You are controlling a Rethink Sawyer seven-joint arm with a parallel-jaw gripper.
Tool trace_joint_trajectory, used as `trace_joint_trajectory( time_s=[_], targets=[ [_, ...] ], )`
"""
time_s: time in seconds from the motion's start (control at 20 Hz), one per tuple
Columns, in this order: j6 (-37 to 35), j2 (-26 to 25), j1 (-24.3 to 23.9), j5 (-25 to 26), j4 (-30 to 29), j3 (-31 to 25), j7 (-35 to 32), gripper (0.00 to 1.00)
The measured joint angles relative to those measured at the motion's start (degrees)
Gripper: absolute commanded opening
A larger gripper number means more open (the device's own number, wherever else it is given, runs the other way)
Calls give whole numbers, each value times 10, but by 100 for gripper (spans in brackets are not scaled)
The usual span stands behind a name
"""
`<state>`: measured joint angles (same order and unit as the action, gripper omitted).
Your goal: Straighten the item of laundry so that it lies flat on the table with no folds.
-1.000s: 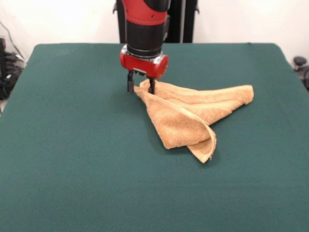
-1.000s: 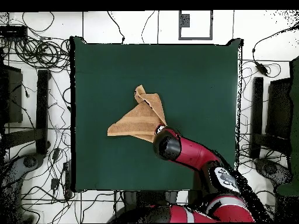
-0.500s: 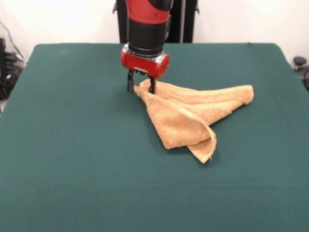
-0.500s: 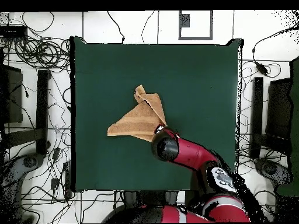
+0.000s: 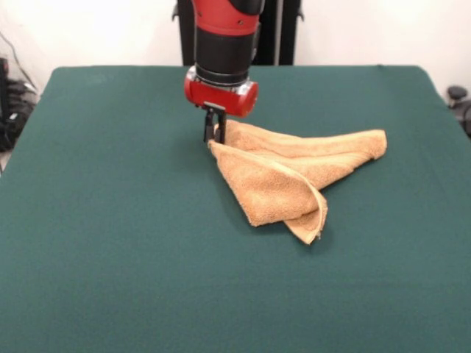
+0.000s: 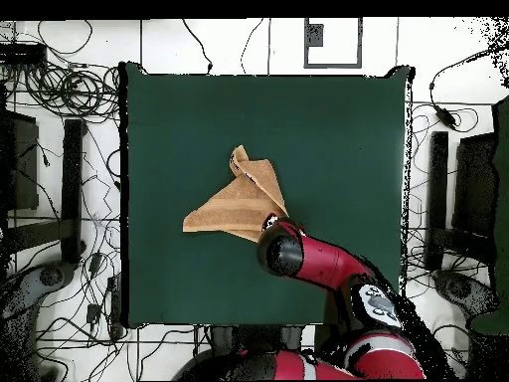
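Fingers closed since prev; hand (image 5: 214,134) pinching towel (image 5: 294,173) corner; rest trails aside.

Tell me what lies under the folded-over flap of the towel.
Under the flap, the towel shows another layer of itself, peeking out at the near corner, resting on the green table. Anything deeper between the layers is covered. The gripper is shut on the far corner.
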<state>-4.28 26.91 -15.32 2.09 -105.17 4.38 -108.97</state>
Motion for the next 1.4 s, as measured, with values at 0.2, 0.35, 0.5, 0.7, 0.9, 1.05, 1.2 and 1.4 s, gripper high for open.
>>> trace_joint_trajectory(
  time_s=[0.2,0.35,0.5,0.7,0.9,1.05,1.2,1.4],
  targets=[
    [0,0,0,2,0,0,0,0],
    [0,0,0,2,0,0,0,0],
    [0,0,0,2,0,0,0,0],
    [0,1,0,2,0,0,0,0],
    [0,8,0,2,0,0,0,0],
    [0,18,0,2,0,0,0,0],
    [-1,34,0,2,-1,0,0,0],
    [-5,55,-1,2,-2,-1,0,0]
  ],
)
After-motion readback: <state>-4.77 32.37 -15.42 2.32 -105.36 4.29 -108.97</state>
